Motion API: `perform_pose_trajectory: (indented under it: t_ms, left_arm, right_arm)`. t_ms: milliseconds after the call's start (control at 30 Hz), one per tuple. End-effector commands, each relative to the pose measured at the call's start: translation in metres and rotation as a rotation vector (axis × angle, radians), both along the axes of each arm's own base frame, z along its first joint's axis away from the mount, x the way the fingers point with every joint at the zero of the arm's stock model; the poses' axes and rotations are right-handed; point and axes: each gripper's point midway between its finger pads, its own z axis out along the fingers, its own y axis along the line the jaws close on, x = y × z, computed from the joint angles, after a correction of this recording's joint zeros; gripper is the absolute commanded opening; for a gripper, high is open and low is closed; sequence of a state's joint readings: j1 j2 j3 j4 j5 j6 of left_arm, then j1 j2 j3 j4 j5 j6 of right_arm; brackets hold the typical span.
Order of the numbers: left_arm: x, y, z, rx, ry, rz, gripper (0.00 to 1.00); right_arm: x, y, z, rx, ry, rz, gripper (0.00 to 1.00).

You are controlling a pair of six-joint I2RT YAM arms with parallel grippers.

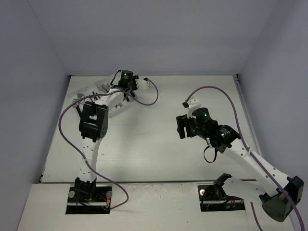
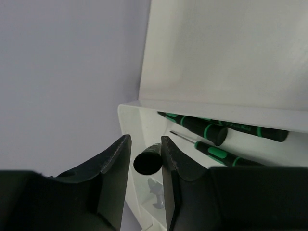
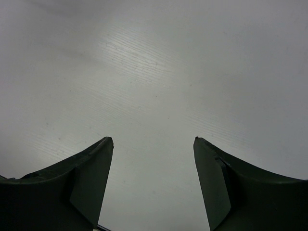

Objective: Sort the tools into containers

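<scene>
Left jaws are nearly closed, pinching the round black end of a tool (image 2: 147, 161) right over the white tray (image 2: 129, 115), where green-marked screwdrivers (image 2: 201, 128) lie inside. Right jaws gape wide, holding nothing, above the white surface (image 3: 154, 72).

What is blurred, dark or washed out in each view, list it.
Left wrist: the left gripper and the screwdriver end it pinches are dark blurs; the screwdrivers in the tray are sharper. Right wrist: the right gripper is dark and soft, the table unevenly lit, with a faint sheen at its upper middle. Top external: soft even light.
</scene>
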State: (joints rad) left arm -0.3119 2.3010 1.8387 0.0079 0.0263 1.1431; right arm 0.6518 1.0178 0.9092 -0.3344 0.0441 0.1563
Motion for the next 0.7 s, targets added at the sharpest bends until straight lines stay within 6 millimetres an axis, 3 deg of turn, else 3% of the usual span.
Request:
perform_pose_trajectory:
  t_ms: [0,67,267,300,367,400,500,667]
  left_arm:
    - [0.006,-0.013,0.051,-0.068,-0.114,-0.056,0.41]
    - [0.004,-0.013,0.053,-0.073,-0.115,-0.051,0.55]
    - [-0.013,-0.02,0.099,-0.174,-0.161,-0.036,0.66]
    - [-0.019,-0.024,0.106,-0.182,-0.169,-0.032,0.79]
    - [-0.032,-0.025,0.12,-0.22,-0.177,-0.017,0.79]
    - [-0.04,-0.024,0.139,-0.263,-0.201,-0.007,0.8]
    - [-0.065,-0.024,0.17,-0.357,-0.223,0.018,0.8]
    - [-0.122,-0.006,0.239,-0.678,-0.267,0.173,0.83]
  right_arm:
    - [0.008,0.006,0.019,0.018,-0.046,0.008,0.65]
    - [0.008,0.005,0.02,0.019,-0.048,0.005,0.65]
    - [0.008,-0.001,0.032,0.022,-0.089,-0.01,0.65]
    - [0.008,-0.003,0.034,0.018,-0.098,-0.016,0.65]
    - [0.009,-0.006,0.042,0.022,-0.124,-0.022,0.65]
    - [0.009,-0.008,0.045,0.021,-0.135,-0.028,0.65]
    - [0.01,-0.016,0.054,0.025,-0.167,-0.056,0.65]
    - [0.01,-0.028,0.07,0.043,-0.21,-0.116,0.67]
